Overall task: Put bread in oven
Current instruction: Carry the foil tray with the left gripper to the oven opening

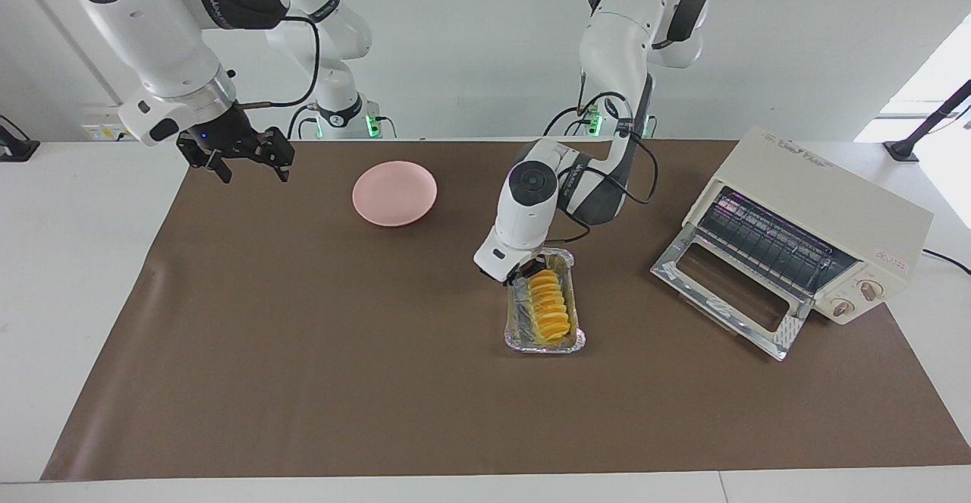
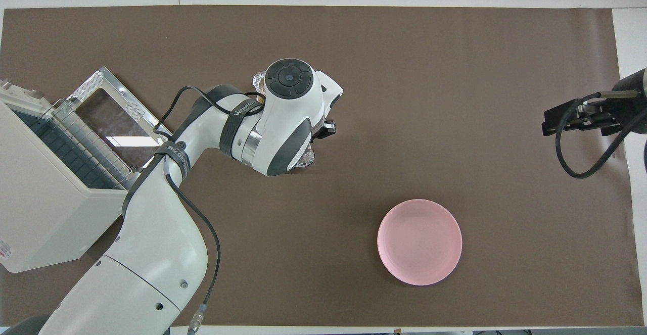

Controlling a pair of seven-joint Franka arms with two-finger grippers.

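Two arms stand over the brown mat (image 1: 303,381), and only one is at work. The left gripper (image 1: 529,268) is down in the silver foil tray (image 1: 513,336), at the tray's end nearer the robots, its fingertips closed on the thin foil rim there. From the gripper the golden ridged loaf runs straight away from the robots, its long axis lying along the tray's length, its far end pointing toward the edge of the table farthest from the robots. The loaf lies inside the tray, close to the wall on the oven's side. In the overhead view the left arm's wrist covers nearly all of this, and only crinkled bits of foil (image 2: 306,158) peek out beneath it. Toward the left arm's end of the table from the gripper sits the oven (image 1: 827,215), cream-white, its glass door (image 1: 728,290) dropped flat onto the mat and the wire rack (image 1: 774,241) showing in the mouth. Bare mat lies between the tray and the lip of that door. The pink plate (image 1: 394,193) sits toward the right arm's end from the gripper, nearer the robots and well apart. The right gripper (image 1: 244,167) waits in the air over the mat's edge at its own end, jaws wide and holding nothing.
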